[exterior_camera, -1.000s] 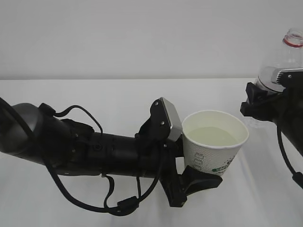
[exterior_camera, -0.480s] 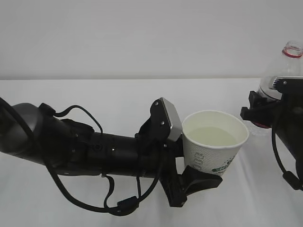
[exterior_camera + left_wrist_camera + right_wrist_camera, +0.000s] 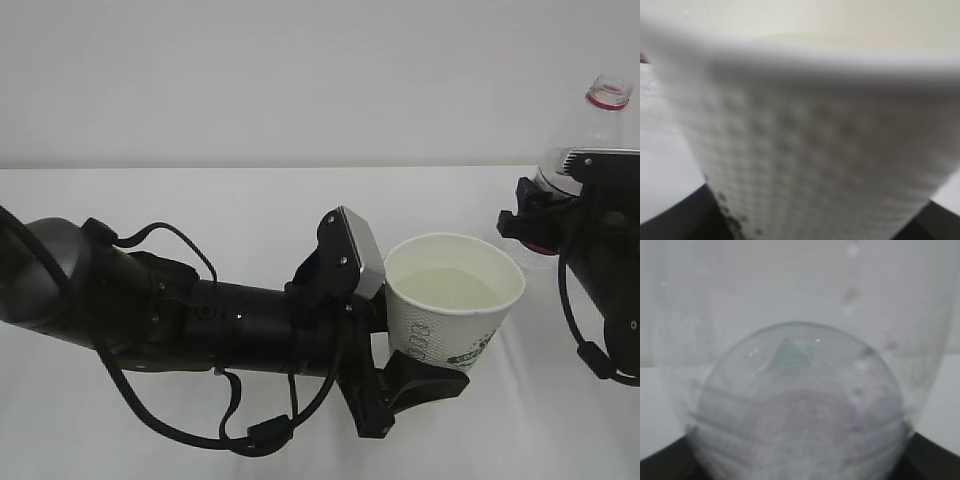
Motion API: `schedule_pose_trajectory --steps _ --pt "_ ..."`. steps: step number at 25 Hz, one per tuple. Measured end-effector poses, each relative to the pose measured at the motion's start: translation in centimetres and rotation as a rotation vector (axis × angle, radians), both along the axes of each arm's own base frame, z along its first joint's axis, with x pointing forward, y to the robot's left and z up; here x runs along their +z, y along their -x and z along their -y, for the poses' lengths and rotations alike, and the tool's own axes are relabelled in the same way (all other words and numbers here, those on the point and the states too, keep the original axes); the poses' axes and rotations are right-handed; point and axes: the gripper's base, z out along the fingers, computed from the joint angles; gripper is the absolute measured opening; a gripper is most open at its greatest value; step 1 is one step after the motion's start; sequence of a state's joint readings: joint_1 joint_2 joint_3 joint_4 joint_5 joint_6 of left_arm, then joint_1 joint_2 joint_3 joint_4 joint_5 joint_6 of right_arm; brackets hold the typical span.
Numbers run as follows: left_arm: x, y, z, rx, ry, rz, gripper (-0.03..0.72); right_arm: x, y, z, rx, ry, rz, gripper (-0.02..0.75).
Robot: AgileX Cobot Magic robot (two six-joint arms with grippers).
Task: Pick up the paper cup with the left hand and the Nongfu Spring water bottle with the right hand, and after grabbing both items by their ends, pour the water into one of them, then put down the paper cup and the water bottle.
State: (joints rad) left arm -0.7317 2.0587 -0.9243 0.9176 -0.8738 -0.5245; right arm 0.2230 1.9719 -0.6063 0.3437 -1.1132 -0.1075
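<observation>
- We see the paper cup (image 3: 455,300) just right of the middle of the exterior view, upright with its mouth open to the top, raised above the white table (image 3: 250,200).
- Inside the cup lies the water (image 3: 447,288), a pale, still surface a little below the rim.
- The cup's side carries a green-and-dark logo low on its right and a column of grey marks on its left.
- The left hand (image 3: 400,335) has the cup clamped by its lower part: one black finger shows across the front of the cup's lower wall, the grey plate sits just beside the rim on the left, and the jaws stand fairly wide around the cup's body.
- In the left wrist view the cup (image 3: 810,145) fills nearly the whole picture, blurred, with a dotted texture on its wall and dark finger edges at the two lower corners.
- At the right edge of the exterior view we find the Nongfu Spring water bottle (image 3: 590,125), near upright, its open neck and red ring at the top, well apart from the cup.
- The right hand (image 3: 560,225) grips the bottle low on its body, jaws spread wide around it.
- In the right wrist view the bottle (image 3: 800,390) looks clear, with droplets on its wall.
</observation>
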Motion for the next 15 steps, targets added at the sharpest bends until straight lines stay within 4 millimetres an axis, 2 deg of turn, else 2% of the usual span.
schedule_pose_trajectory --steps 7,15 --pt "0.0 0.0 0.0 0.0 0.0 0.0 0.513 -0.96 -0.12 -0.03 0.0 0.006 -0.026 0.494" --pt "0.0 0.0 0.0 0.0 0.0 0.0 0.512 -1.1 -0.11 -0.02 0.0 0.007 -0.029 0.494"
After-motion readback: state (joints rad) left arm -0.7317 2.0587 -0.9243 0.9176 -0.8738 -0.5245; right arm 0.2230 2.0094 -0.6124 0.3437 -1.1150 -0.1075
